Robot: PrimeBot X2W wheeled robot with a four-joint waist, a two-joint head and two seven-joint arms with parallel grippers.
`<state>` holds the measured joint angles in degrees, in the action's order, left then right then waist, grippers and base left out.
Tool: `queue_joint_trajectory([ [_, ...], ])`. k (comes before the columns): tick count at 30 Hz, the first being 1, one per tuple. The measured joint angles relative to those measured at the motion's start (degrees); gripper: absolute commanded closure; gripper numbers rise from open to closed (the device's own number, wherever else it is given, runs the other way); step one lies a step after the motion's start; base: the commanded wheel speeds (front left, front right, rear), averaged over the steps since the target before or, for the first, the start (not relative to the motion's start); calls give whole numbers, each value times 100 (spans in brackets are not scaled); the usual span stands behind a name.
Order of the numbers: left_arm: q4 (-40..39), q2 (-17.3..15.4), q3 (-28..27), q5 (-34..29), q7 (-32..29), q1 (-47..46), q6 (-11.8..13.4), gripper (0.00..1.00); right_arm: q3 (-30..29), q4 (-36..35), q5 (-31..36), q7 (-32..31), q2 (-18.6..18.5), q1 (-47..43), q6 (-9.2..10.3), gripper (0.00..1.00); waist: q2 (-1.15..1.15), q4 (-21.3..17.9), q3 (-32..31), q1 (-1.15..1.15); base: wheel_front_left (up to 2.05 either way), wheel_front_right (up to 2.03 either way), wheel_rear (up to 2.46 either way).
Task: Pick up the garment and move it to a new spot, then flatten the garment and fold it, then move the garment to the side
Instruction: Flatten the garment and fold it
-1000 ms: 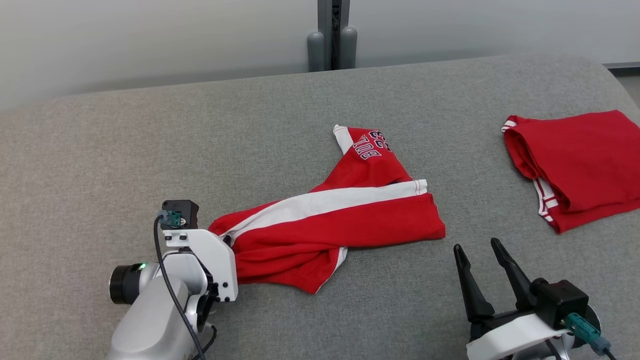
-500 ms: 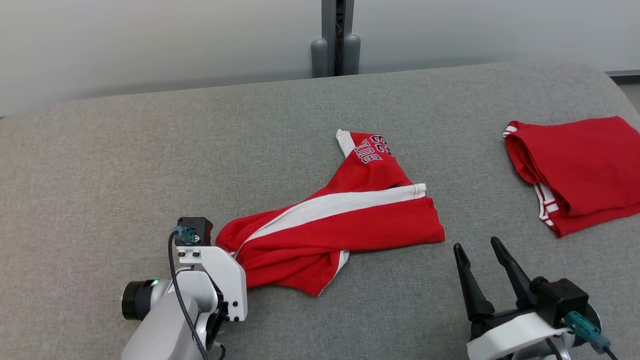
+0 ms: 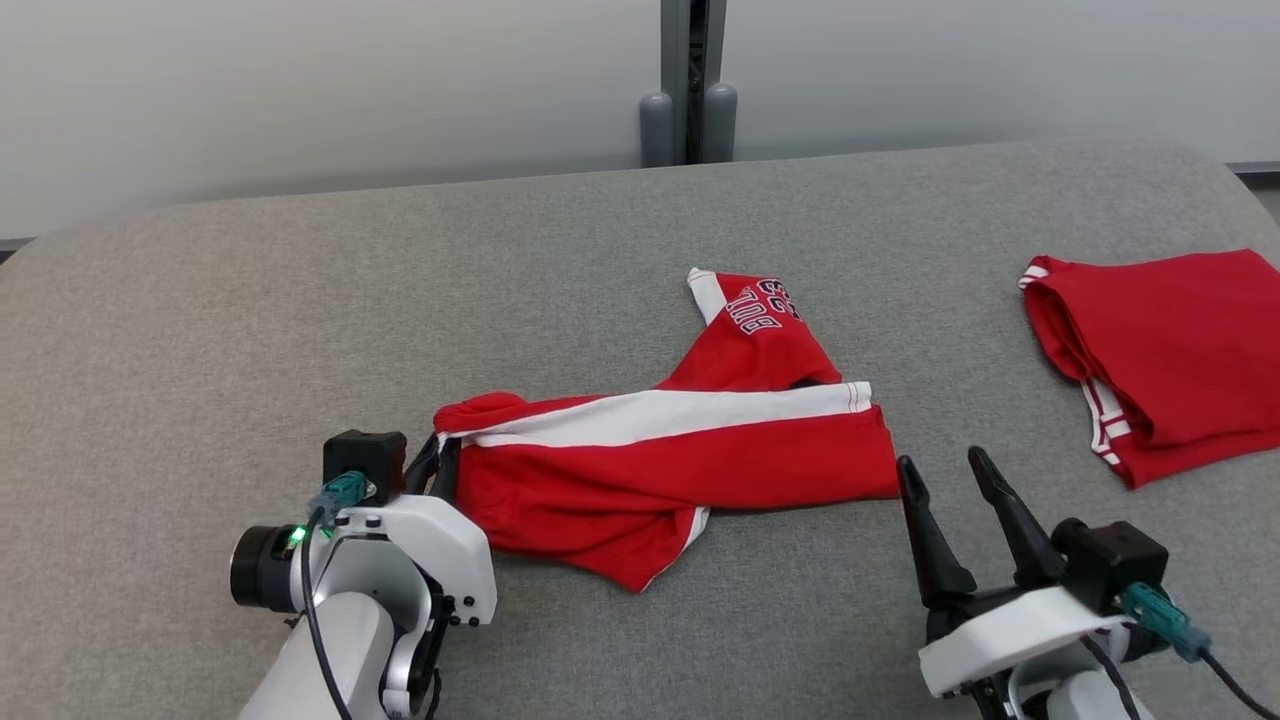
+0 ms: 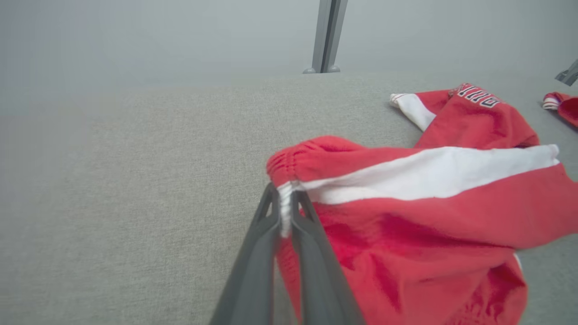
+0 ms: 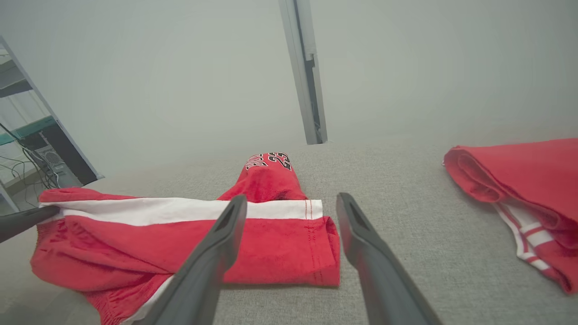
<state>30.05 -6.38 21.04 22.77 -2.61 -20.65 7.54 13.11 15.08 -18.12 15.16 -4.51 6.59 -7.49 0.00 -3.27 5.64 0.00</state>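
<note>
The garment (image 3: 680, 460) is a pair of red shorts with a white side stripe and dark lettering on one leg. It lies crumpled in the middle of the grey padded surface (image 3: 300, 300). My left gripper (image 3: 440, 465) is shut on the gathered waistband at the garment's left end; in the left wrist view the white band is pinched between the fingertips (image 4: 282, 194), and that end looks slightly raised. My right gripper (image 3: 940, 462) stands open just right of the leg hem. In the right wrist view the garment (image 5: 180, 230) lies beyond that open gripper (image 5: 292, 201).
A second red piece of clothing (image 3: 1170, 350), folded, lies at the right edge of the surface. A grey post (image 3: 688, 80) stands behind the far edge against a pale wall. Bare grey fabric stretches to the left and the back.
My left gripper has shut on the waistband and drawn it, so the white stripe now runs straighter. The head camera has shifted slightly. My right gripper stays open.
</note>
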Motion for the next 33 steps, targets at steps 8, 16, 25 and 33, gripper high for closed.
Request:
queue_joint_trajectory([
  [8,-870,-155,140,-94,179,350,-15,100,738,2052,-1193,-200,-143,1447,0,0,0,255,73,0,0,0,0],
  [16,-1390,-85,366,-153,67,431,34,100,1281,3765,-1737,-876,-328,2949,0,0,0,578,327,0,0,0,0],
  [25,-1527,-56,463,-162,48,396,56,100,1553,4525,-2182,-1043,-343,3406,0,9,0,765,484,0,0,0,0],
  [33,-1536,-112,471,-159,66,376,60,100,2117,4521,-2390,-714,-499,3509,0,100,0,762,466,0,0,0,0],
])
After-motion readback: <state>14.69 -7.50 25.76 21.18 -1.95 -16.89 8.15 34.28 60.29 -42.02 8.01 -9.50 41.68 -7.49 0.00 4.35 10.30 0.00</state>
